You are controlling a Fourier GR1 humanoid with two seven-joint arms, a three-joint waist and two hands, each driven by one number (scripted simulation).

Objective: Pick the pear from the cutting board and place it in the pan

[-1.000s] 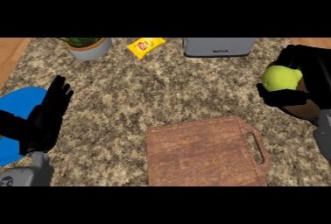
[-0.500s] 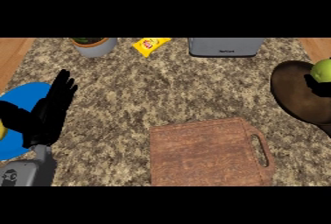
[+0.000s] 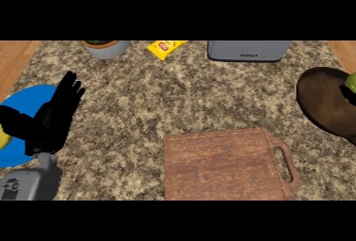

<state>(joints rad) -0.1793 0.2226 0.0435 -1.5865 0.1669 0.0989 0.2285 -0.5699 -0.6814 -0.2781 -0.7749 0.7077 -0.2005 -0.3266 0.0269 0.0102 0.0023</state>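
The brown wooden cutting board (image 3: 222, 164) lies bare at the lower middle, handle to the right. The dark brown pan (image 3: 323, 106) sits at the right edge, partly cut off. Only a green sliver of the pear (image 3: 351, 82) shows at the right edge, above the pan's far side. A small black part of my right hand (image 3: 347, 95) is curled under the pear; the rest of that hand is out of view. My left hand (image 3: 52, 120) rests open at the left, fingers up, over a blue plate (image 3: 24, 99).
Along the back stand a grey pot with a plant (image 3: 106, 48), a yellow snack bag (image 3: 165, 47) and a grey box (image 3: 249, 50). A yellow thing (image 3: 4, 139) lies on the blue plate at the left edge.
My right hand has carried the pear rightward over the pan and almost out of the picture. The pan has come more fully into view. The left hand has stayed put.
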